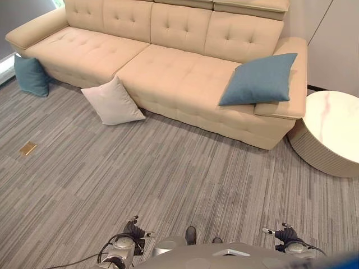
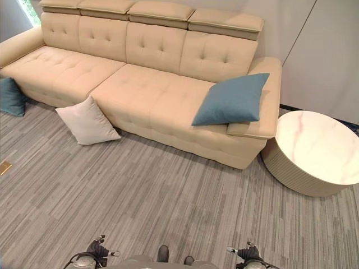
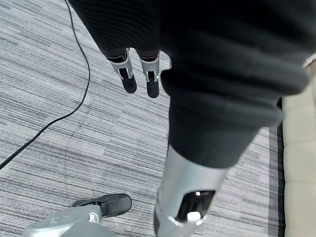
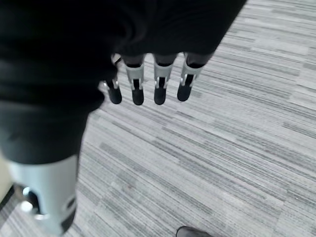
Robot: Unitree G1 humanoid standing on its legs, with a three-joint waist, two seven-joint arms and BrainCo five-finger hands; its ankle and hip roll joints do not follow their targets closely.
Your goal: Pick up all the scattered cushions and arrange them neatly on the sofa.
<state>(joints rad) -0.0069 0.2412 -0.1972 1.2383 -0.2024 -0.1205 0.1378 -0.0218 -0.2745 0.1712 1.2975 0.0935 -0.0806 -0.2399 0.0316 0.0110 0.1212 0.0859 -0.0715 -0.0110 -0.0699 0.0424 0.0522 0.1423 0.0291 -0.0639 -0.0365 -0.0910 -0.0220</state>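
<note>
A beige sofa runs across the back of the room. One blue cushion leans against its right armrest, up on the seat. A white cushion stands on the carpet, propped against the sofa's front. A teal cushion rests on the floor by the sofa's left end. My left hand and right hand hang low at my sides, far from every cushion. In the wrist views the left hand's fingers and the right hand's fingers are straight over bare carpet, holding nothing.
A round white marble-topped table stands right of the sofa's right armrest. A small brass floor plate is set in the grey striped carpet at the left. Open carpet lies between me and the sofa.
</note>
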